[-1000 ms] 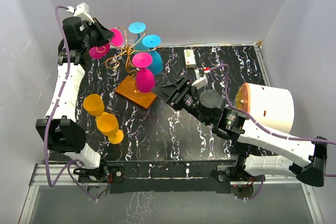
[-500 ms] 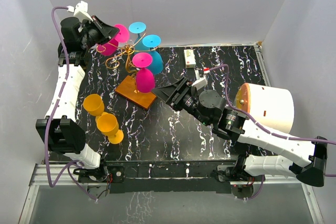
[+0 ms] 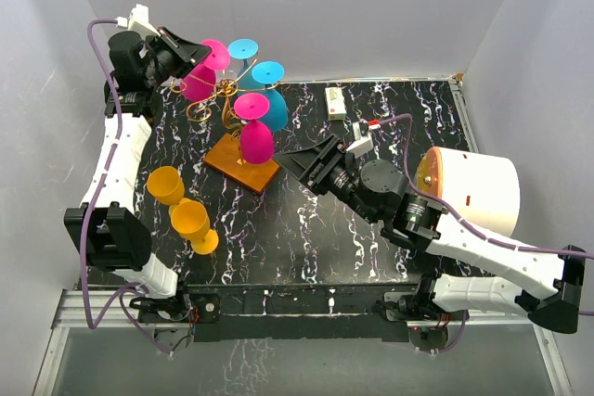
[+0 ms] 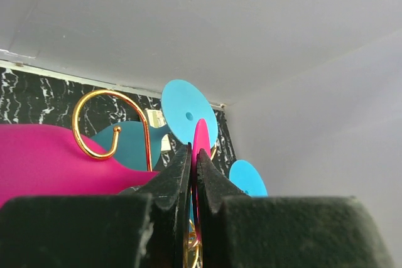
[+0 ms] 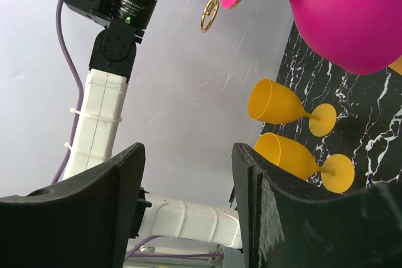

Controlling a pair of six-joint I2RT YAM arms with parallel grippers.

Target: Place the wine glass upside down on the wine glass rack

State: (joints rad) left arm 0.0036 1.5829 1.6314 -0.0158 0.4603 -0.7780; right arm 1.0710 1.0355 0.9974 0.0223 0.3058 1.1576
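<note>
The wine glass rack (image 3: pixel 219 94) is a gold wire tree on an orange-brown base (image 3: pixel 241 163) at the back left. My left gripper (image 3: pixel 199 53) is shut on the foot of a magenta wine glass (image 3: pixel 199 82) and holds it tilted, high beside the rack's left arms. In the left wrist view the jaws (image 4: pixel 194 152) pinch the thin magenta foot (image 4: pixel 201 137); the bowl (image 4: pixel 50 162) lies left, behind a gold hook (image 4: pixel 107 123). A second magenta glass (image 3: pixel 256 137) and two blue glasses (image 3: pixel 269 90) hang on the rack. My right gripper (image 3: pixel 303 162) is open and empty beside the base.
Two yellow glasses (image 3: pixel 167 185) (image 3: pixel 192 223) stand on the black marbled table at the left, also in the right wrist view (image 5: pixel 277 106). A small white box (image 3: pixel 335 102) sits at the back. A large white roll (image 3: pixel 475 188) stands at the right. White walls enclose the table.
My left gripper has carried the magenta glass up and to the right, closer to the rack's top. My right gripper has shifted slightly right.
</note>
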